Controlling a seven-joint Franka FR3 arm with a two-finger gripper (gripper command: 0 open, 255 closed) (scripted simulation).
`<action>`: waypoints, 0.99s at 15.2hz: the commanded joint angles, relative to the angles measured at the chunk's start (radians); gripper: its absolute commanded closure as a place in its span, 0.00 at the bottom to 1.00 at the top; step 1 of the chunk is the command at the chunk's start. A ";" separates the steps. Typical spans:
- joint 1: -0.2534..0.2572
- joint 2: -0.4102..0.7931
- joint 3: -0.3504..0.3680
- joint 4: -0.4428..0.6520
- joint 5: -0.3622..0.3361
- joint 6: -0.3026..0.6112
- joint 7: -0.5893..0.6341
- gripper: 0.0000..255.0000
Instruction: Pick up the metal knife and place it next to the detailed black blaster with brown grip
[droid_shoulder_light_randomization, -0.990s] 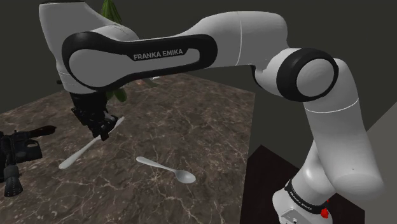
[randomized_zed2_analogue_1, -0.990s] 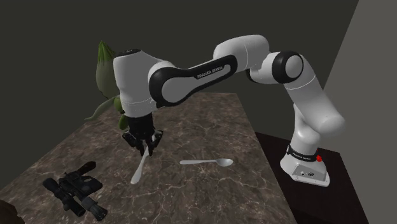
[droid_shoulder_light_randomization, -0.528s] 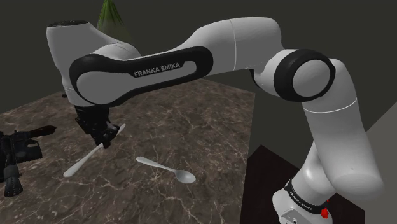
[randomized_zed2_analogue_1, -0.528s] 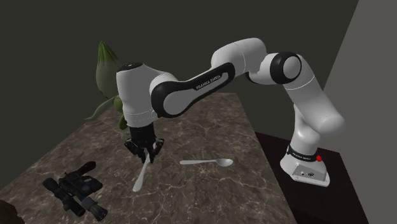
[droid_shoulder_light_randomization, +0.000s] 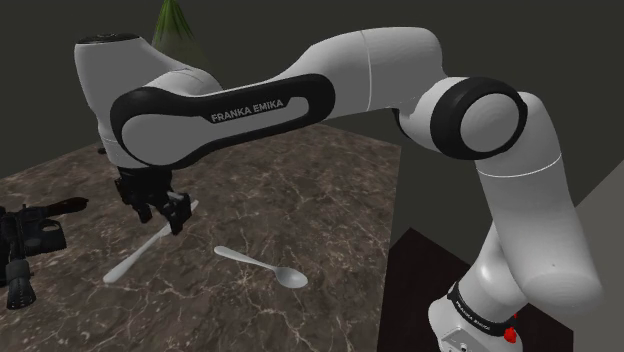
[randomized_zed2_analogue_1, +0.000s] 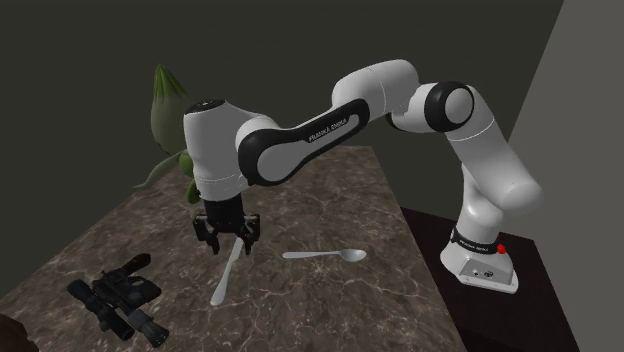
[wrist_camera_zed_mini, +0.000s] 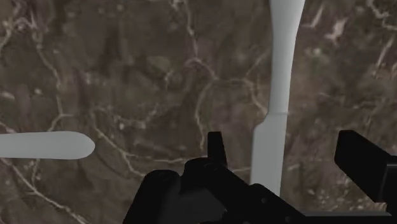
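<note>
The pale grey knife (droid_shoulder_light_randomization: 145, 248) lies flat on the dark marble tabletop (droid_shoulder_light_randomization: 300, 180), running slantwise toward the shoulder view's lower left. My gripper (droid_shoulder_light_randomization: 160, 212) hangs just above its upper end, open, a finger on each side. Along the gripper, the knife (wrist_camera_zed_mini: 278, 95) passes between the black fingers (wrist_camera_zed_mini: 215, 149) without touching them. The black blaster (droid_shoulder_light_randomization: 25, 240) lies at the table's left end in the shoulder view, a short way from the knife's handle end. From the second exterior view, the knife (randomized_zed2_analogue_1: 226, 275) lies to the right of the blaster (randomized_zed2_analogue_1: 115, 295), below the gripper (randomized_zed2_analogue_1: 227, 234).
A pale spoon (droid_shoulder_light_randomization: 262, 266) lies to the right of the knife; its handle end (wrist_camera_zed_mini: 44, 145) shows beside the gripper. A green plant-like figure (randomized_zed2_analogue_1: 165, 110) stands behind the arm at the table's far edge. The robot's stand (randomized_zed2_analogue_1: 482, 265) sits beyond the table's right edge.
The fingers have opened and let go of the knife, which now lies on the table. Before that the arm carried it a little lower and toward the shoulder view's right.
</note>
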 joint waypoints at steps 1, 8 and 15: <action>0.000 0.000 0.000 0.000 0.000 0.000 0.000 0.00; 0.014 -0.014 0.006 0.108 0.010 -0.118 -0.012 0.00; 0.014 -0.014 0.006 0.108 0.010 -0.118 -0.012 0.00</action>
